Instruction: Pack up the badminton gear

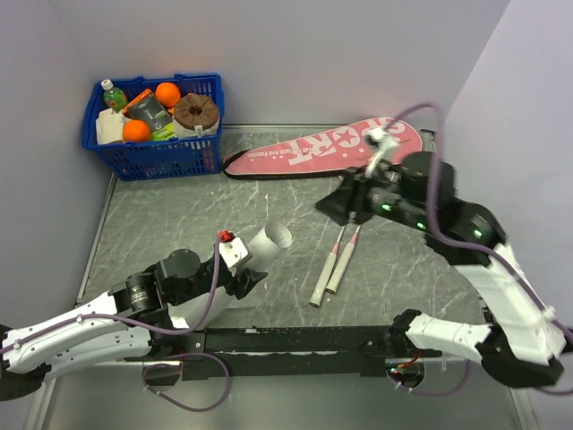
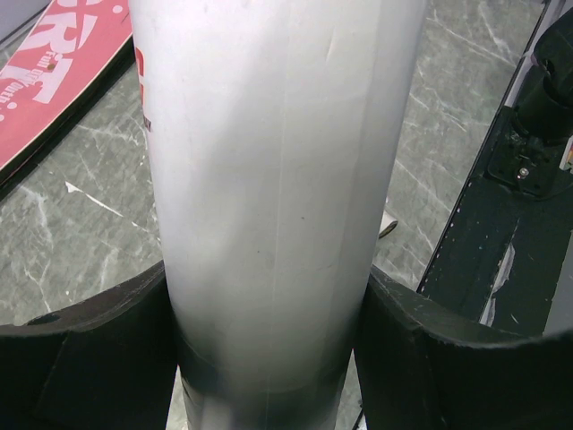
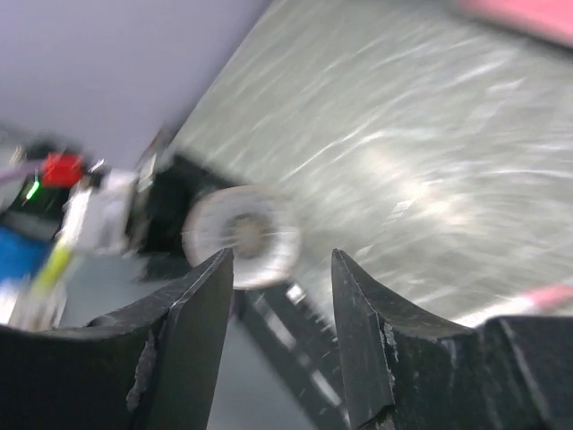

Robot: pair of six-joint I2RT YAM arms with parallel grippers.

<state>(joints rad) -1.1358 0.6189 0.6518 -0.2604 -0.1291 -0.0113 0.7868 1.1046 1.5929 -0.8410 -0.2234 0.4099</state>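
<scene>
At near left, the left claw (image 1: 237, 276) clamps the long white tube (image 1: 264, 244), mouth tilted far-right, probably to ease loading; the right claw (image 3: 282, 291) hangs apart, empty.

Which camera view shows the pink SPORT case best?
The top external view: the pink case shows almost whole, lettering readable. The left wrist view shows only a lettered part; the right wrist view, only a blurred pink strip at its top edge.
</scene>
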